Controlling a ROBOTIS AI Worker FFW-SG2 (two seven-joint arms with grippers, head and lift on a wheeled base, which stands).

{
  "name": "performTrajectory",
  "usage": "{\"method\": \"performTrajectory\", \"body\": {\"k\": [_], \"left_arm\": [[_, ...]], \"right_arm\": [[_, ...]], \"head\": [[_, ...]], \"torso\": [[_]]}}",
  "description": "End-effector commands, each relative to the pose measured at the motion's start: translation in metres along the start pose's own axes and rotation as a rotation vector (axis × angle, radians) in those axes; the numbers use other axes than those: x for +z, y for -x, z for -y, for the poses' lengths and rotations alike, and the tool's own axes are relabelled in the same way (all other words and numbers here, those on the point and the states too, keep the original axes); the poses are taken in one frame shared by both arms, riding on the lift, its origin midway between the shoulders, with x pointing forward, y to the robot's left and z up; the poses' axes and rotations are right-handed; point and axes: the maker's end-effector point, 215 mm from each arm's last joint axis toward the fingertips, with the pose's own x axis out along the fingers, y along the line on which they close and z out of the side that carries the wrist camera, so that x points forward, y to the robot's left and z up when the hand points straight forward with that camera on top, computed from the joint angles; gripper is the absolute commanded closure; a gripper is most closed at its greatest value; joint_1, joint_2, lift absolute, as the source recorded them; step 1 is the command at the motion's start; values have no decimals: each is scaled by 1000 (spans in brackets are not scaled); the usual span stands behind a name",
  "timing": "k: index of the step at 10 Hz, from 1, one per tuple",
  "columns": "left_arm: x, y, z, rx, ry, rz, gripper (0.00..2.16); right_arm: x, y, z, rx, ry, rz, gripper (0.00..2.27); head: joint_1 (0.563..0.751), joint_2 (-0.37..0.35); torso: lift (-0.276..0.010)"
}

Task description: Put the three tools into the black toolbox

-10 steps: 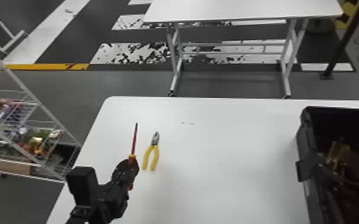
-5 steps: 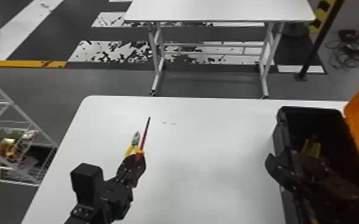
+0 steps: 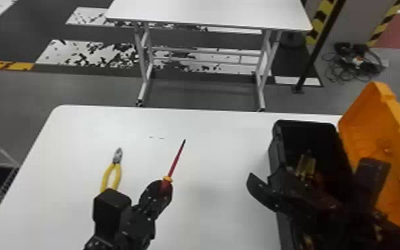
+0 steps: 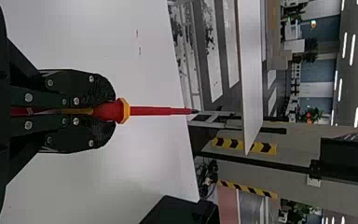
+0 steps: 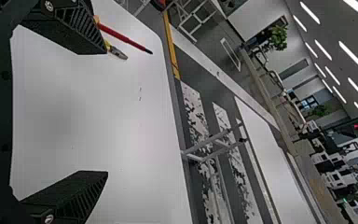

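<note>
black toolbox (image 3: 277,146), right of the left claw (image 3: 166,185), open; yellow item (image 3: 306,166) inside, type unclear. right claw (image 3: 261,177), spread wide and empty, masks part of the interior. left claw clamped on the screwdriver (image 3: 176,160), shaft angled outward. pliers (image 3: 118,174) left of it, handle ends hidden.

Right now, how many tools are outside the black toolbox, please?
2: the pliers lie on the white table, and the left gripper holds the screwdriver, to the right of them. Something may be hidden behind the right arm.
</note>
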Motion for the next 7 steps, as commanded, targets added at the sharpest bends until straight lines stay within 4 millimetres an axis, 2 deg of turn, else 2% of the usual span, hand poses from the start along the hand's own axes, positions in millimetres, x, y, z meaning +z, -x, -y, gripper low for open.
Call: {"method": "performTrajectory", "body": {"k": [1, 7], "left_arm": [[-1, -5, 21, -32, -19, -8, 1713], [6, -14, 80, -124, -40, -3, 1713]], "right_arm": [[-3, -8, -11, 22, 1, -22, 76], [-24, -31, -48, 72, 24, -93, 83]], "head": [[695, -57], [695, -93]], "torso": [[-51], [-51]]}}
